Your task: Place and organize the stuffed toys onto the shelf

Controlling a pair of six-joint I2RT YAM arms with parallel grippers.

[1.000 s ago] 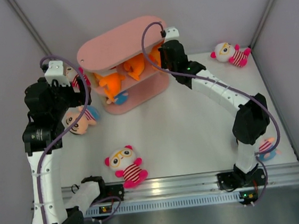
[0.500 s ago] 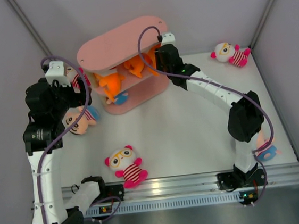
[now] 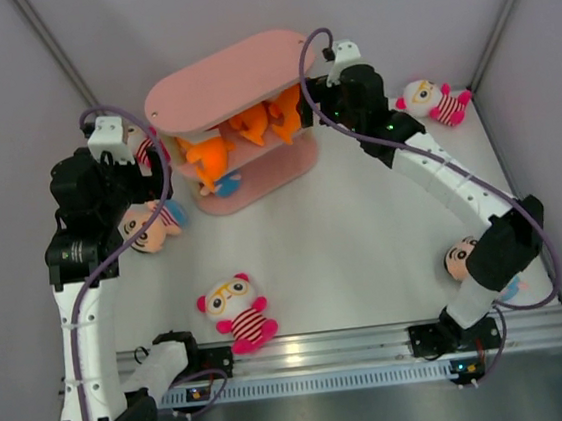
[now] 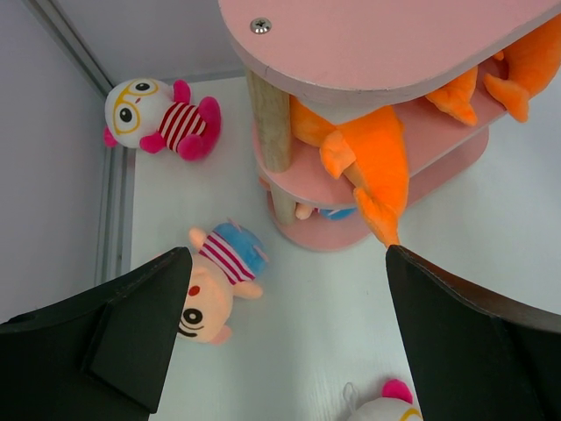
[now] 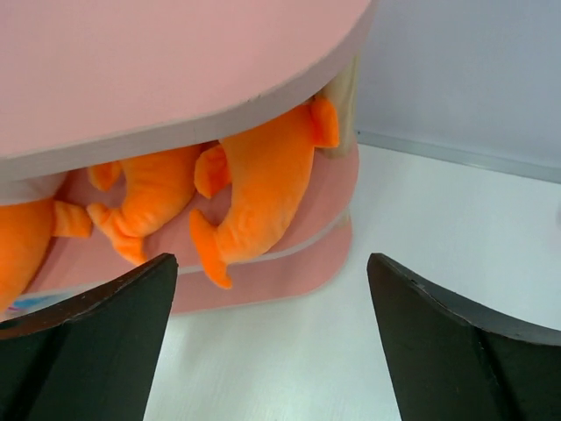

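The pink shelf (image 3: 227, 75) stands at the back of the table. Three orange sharks (image 3: 207, 156) (image 3: 252, 125) (image 3: 286, 114) lie on its middle board. My right gripper (image 5: 272, 259) is open and empty, just right of the shelf's end, facing the nearest shark (image 5: 263, 189). My left gripper (image 4: 285, 253) hangs open and empty left of the shelf (image 4: 394, 44), above a peach-faced doll (image 4: 215, 281). White-faced dolls lie at the front (image 3: 236, 311), back right (image 3: 433, 101) and back left (image 4: 153, 118). Another peach-faced doll (image 3: 459, 257) peeks out behind the right arm.
Something blue (image 3: 223, 186) pokes out of the shelf's bottom tier. Grey walls close in the table on the left, right and back. The metal rail (image 3: 355, 343) with the arm bases runs along the near edge.
My right gripper has opened, let go of the rightmost orange shark on the middle board and pulled back to the right. The left arm has stayed still.
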